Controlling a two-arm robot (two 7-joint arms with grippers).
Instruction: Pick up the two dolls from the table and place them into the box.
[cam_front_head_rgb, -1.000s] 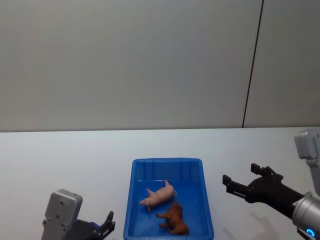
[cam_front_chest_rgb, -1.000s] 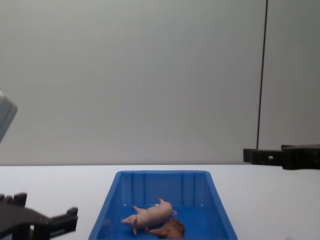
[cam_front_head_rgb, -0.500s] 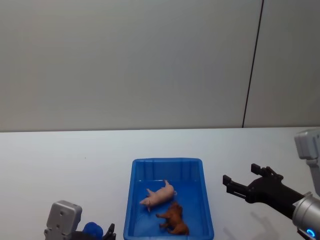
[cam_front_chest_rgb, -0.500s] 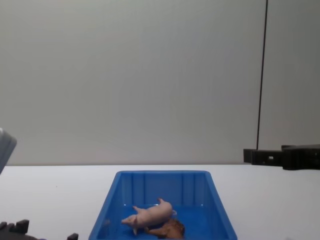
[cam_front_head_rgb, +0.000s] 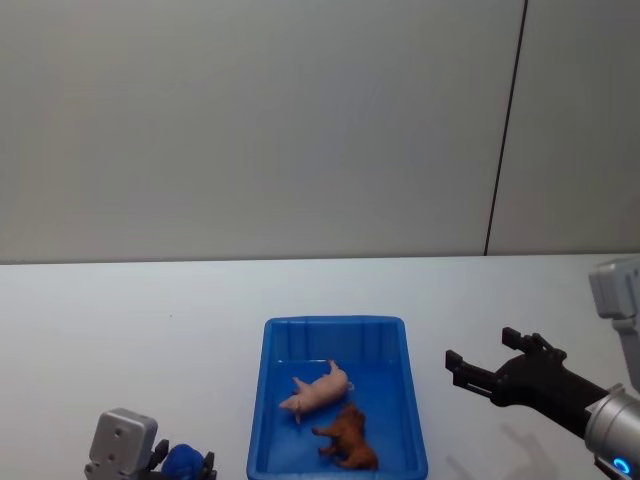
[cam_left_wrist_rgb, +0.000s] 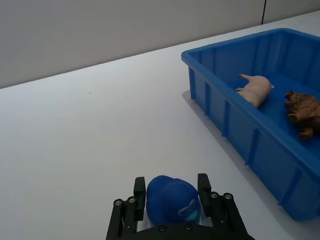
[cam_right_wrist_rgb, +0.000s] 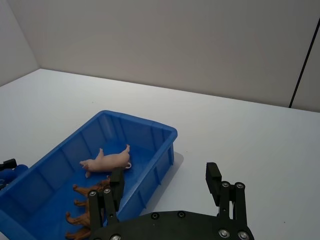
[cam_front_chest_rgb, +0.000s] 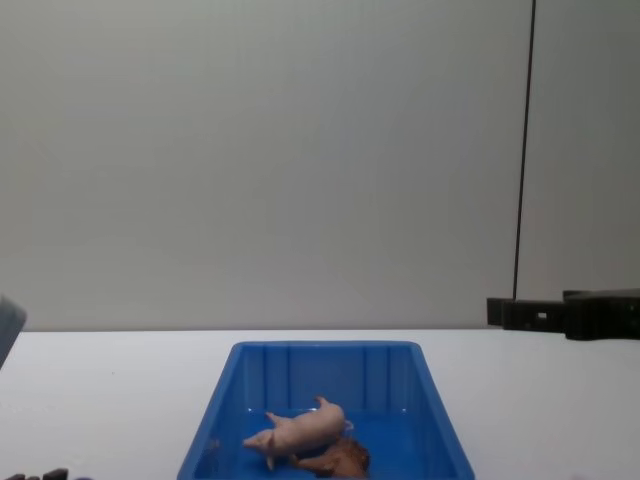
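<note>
Both dolls lie inside the blue box (cam_front_head_rgb: 333, 323): the pale pink pig (cam_front_head_rgb: 318, 389) toward the middle and the reddish-brown dog (cam_front_head_rgb: 346, 438) at the near end. The chest view also has the pig (cam_front_chest_rgb: 300, 430) and dog (cam_front_chest_rgb: 335, 458) on the box floor. My left gripper (cam_front_head_rgb: 195, 465) sits low at the near left, apart from the box, closing, with a rounded blue toy (cam_left_wrist_rgb: 172, 200) between its fingers (cam_left_wrist_rgb: 140, 187). To the right of the box, above the table (cam_front_head_rgb: 130, 320), my right gripper (cam_front_head_rgb: 482, 350) hovers open and holds nothing.
The white table stretches wide on both sides of the box. A plain grey wall with a dark vertical seam (cam_front_head_rgb: 505, 130) rises behind it. In the right wrist view the box's corner (cam_right_wrist_rgb: 170, 132) lies just ahead of the right gripper (cam_right_wrist_rgb: 164, 172).
My left gripper has moved down to the table. The right gripper, the box and both dolls have stayed in place.
</note>
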